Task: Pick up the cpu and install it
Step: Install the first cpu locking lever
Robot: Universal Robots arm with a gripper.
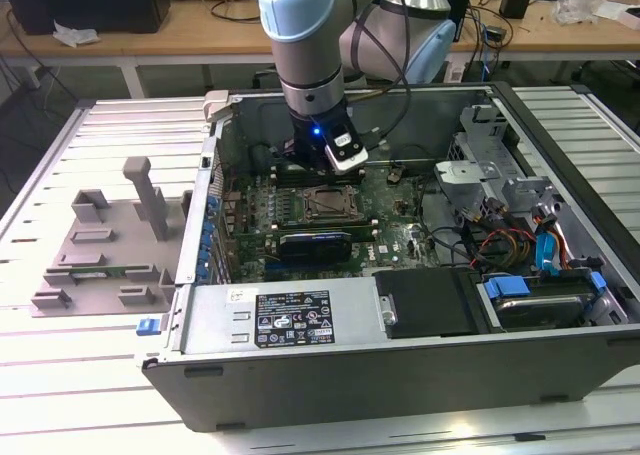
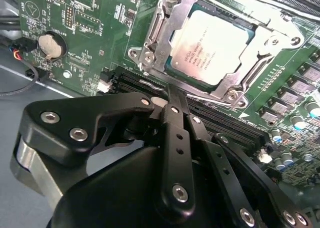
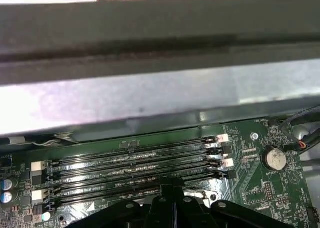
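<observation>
The cpu (image 2: 210,45), a flat square chip with a silvery top, lies inside the metal-framed socket (image 2: 150,47) on the green motherboard. The exterior view shows the cpu (image 1: 330,203) in the middle of the open computer case (image 1: 400,375). My gripper (image 2: 171,96) hovers just beside the socket, over the memory slots, with its black fingers pressed together and nothing between them. In the exterior view the gripper (image 1: 305,165) hangs under the arm's wrist, just behind the socket. In the first wrist view the gripper (image 3: 173,184) points at the memory slots (image 3: 135,163).
A grey plastic tray (image 1: 100,245) with upright blocks lies on the table at the exterior view's left of the case. A dark expansion card (image 1: 315,243) sits in front of the socket. Cables and drives (image 1: 520,235) crowd the case's right side. A coin battery (image 2: 52,45) sits on the board.
</observation>
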